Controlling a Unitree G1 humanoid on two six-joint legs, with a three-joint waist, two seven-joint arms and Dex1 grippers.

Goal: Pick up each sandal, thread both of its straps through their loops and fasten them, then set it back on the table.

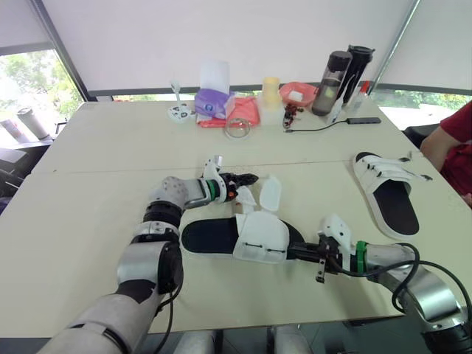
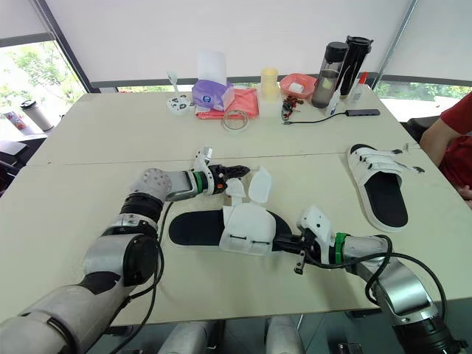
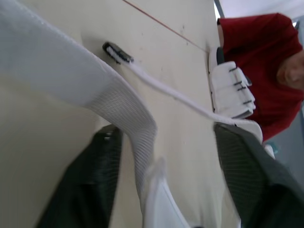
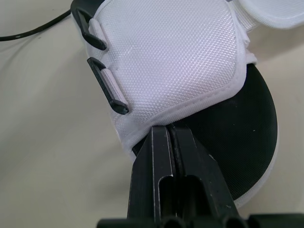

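A white sandal with a black sole (image 1: 259, 237) lies in the middle of the table (image 1: 96, 214). Its two straps are loose, one flap (image 1: 271, 193) sticking up and a narrower strap (image 1: 245, 196) beside it. My left gripper (image 1: 247, 179) is open just behind the sandal. In the left wrist view that strap (image 3: 128, 109) runs between its spread fingers (image 3: 90, 190). My right gripper (image 4: 167, 130) is shut, lying on the black insole at the toe end with its tips against the hem of the white upper (image 4: 171, 61). A second sandal (image 1: 387, 193) lies to the right.
A person in red (image 1: 457, 144) sits at the table's right edge. Along the back stand two bottles (image 1: 337, 72), a pink bowl (image 1: 296, 93), a purple pouch (image 1: 214, 103), a clear tape ring (image 1: 238, 127) and a black cable (image 1: 324, 127).
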